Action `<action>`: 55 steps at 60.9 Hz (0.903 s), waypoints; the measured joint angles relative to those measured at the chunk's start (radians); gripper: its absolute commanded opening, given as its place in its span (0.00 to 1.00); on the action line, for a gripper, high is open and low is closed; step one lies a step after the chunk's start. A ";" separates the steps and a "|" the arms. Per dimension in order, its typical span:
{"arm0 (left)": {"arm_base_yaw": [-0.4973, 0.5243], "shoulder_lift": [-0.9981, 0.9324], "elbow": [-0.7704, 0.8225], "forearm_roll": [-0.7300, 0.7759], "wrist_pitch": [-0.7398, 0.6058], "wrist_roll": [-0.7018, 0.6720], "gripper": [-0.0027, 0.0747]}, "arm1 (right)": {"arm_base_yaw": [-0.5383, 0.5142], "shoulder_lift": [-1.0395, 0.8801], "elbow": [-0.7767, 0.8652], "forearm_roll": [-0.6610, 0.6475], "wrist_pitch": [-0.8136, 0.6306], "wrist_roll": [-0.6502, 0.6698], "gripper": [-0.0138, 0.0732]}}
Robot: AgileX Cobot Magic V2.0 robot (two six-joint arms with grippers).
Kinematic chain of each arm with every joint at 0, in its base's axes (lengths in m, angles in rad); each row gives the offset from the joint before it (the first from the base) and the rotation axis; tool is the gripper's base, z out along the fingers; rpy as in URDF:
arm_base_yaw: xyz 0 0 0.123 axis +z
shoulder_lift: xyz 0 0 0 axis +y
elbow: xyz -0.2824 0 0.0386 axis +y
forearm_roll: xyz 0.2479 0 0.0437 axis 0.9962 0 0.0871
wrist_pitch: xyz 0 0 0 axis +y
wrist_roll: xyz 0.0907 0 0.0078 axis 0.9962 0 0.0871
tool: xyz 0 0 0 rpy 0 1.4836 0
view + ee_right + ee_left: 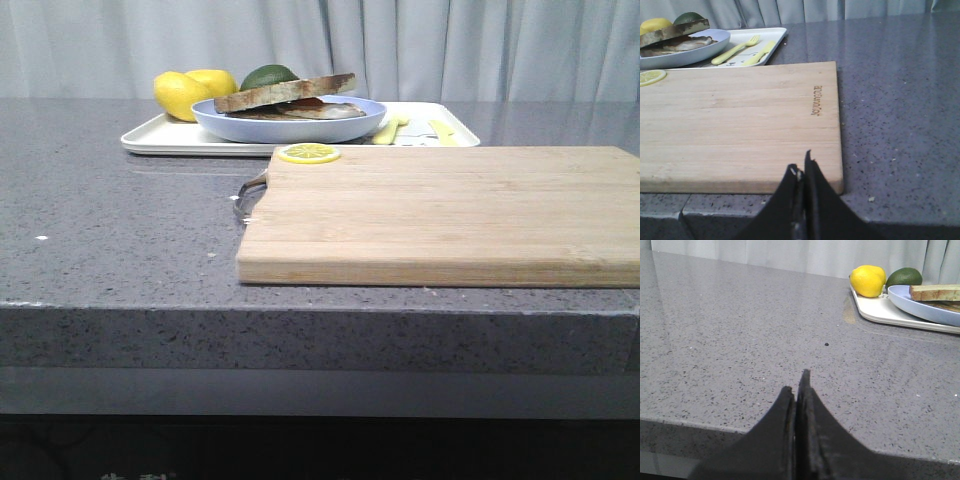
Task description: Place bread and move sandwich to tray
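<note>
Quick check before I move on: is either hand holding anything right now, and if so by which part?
Nothing is held. The left hand and the right hand are both shut with nothing between the fingers, hanging near the front edge of the speckled grey countertop.

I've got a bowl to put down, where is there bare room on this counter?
The cutting board is bare except for a lemon slice at its far left corner. The counter left of it is open. The tray behind is crowded with plate, lemons and cutlery.

Both arms end in matte black, tapered jaws.
</note>
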 measured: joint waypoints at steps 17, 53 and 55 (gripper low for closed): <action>0.000 0.000 0.000 0.000 0.000 0.000 0.01 | 0.000 -0.102 0.000 0.000 0.131 0.000 0.09; 0.000 0.000 0.000 0.000 0.000 0.000 0.01 | 0.000 -0.102 0.000 0.000 0.146 0.000 0.09; 0.000 0.000 0.000 0.000 0.000 0.000 0.01 | 0.000 -0.102 0.000 0.000 0.146 0.000 0.09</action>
